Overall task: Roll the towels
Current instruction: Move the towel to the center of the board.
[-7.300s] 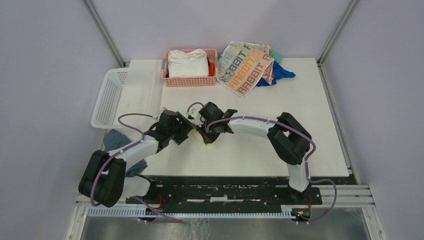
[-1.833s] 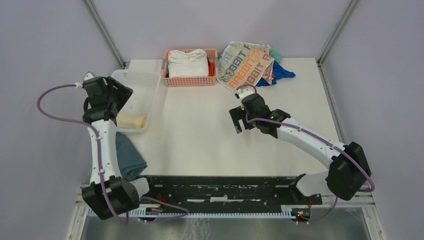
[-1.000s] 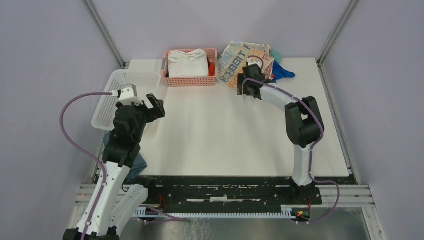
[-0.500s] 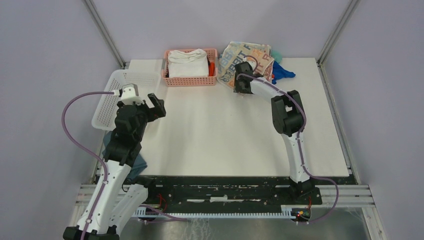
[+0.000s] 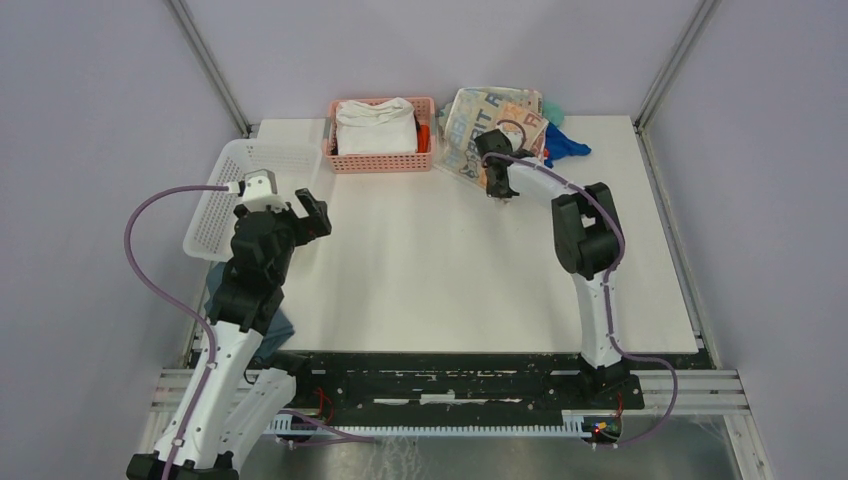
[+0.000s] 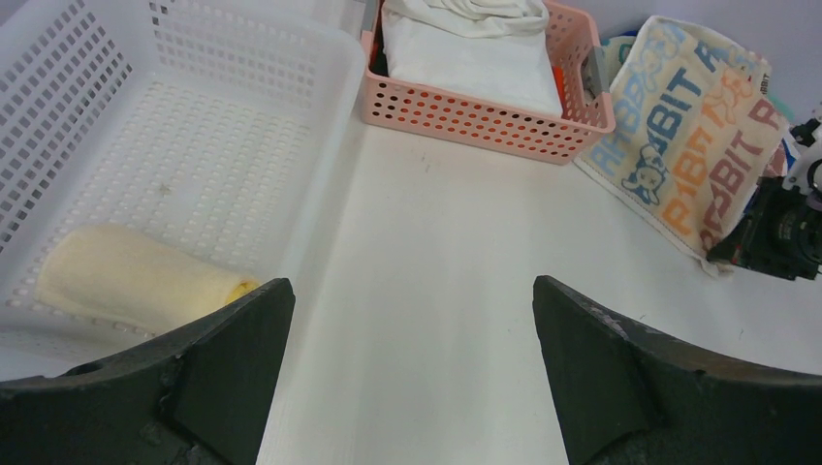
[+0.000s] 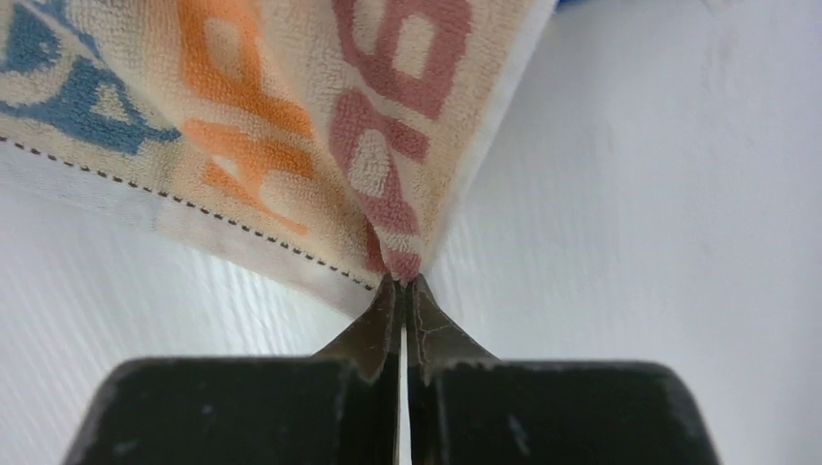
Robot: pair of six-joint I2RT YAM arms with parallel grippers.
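Observation:
The beige towel with orange and blue RABBIT lettering [image 5: 492, 118] [image 6: 693, 145] [image 7: 291, 116] lies at the back of the table. My right gripper [image 5: 497, 183] [image 7: 402, 281] is shut on its near corner, and the cloth rises from the pinched tip. A yellow towel [image 6: 136, 281] lies rolled in the white basket [image 6: 194, 58]; the left arm hides it in the top view. My left gripper [image 5: 308, 212] [image 6: 409, 286] hangs open over the table beside that basket, holding nothing.
A pink basket [image 5: 345, 160] [image 6: 465, 121] holding a thick white folded cloth [image 5: 376, 128] stands at the back. Blue cloth [image 5: 568, 146] and a bit of green cloth lie behind the RABBIT towel. The white basket [image 5: 210, 195] sits at the left edge, a dark teal cloth [image 5: 272, 328] near it.
My right gripper has shut on the near corner of the RABBIT towel and drawn it slightly, so the towel's front edge is bunched. The left arm has risen and moved sideways.

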